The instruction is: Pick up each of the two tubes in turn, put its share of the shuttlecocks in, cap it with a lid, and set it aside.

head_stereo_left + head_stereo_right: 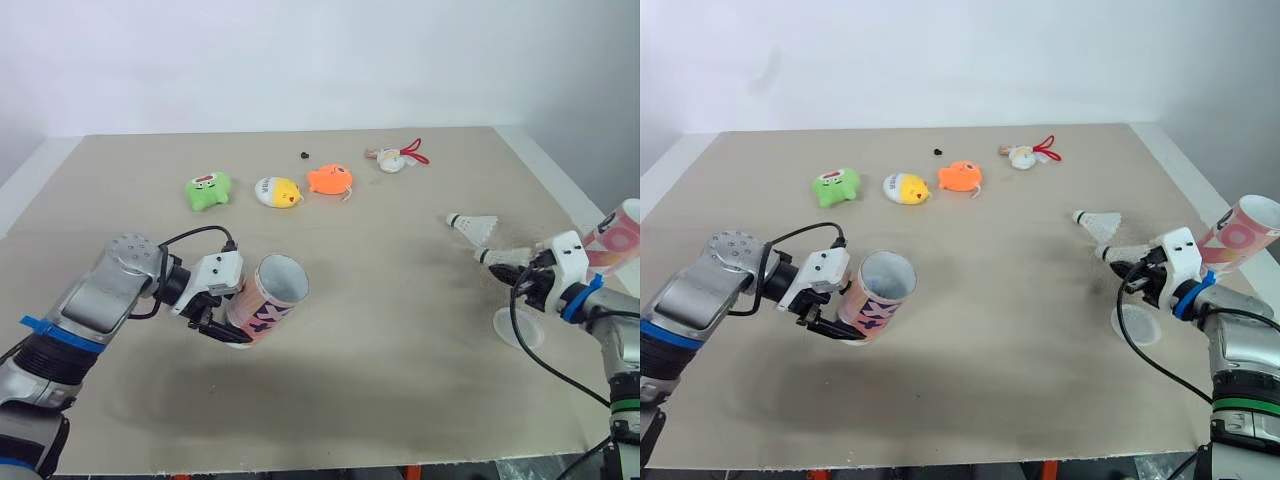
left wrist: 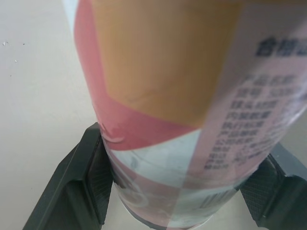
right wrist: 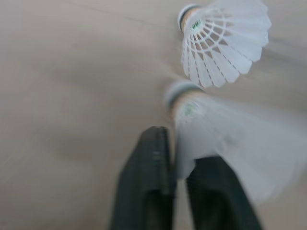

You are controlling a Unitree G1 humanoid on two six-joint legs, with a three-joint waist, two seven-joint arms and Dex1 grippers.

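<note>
Against beige table [image 1: 400, 330], tube [image 1: 265, 300] sits between left fingers [image 2: 76, 187].

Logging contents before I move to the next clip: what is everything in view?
Pink-and-white patterned cardboard tube: one, gripped, tilted, near left.
Second pink-and-white cardboard tube: one, table's right edge.
White feathered shuttlecock: one, lying at right.
Second white feathered shuttlecock: one, gripped, at right.
Clear round plastic lid: one, on the table, near right.
Green frog toy, yellow-and-white chick toy, orange fish toy: one each, far row.
White trinket with red cord: one, far side.
Beige table: one.
Left hand: shut on the patterned tube.
Right hand: shut on the second shuttlecock.
</note>
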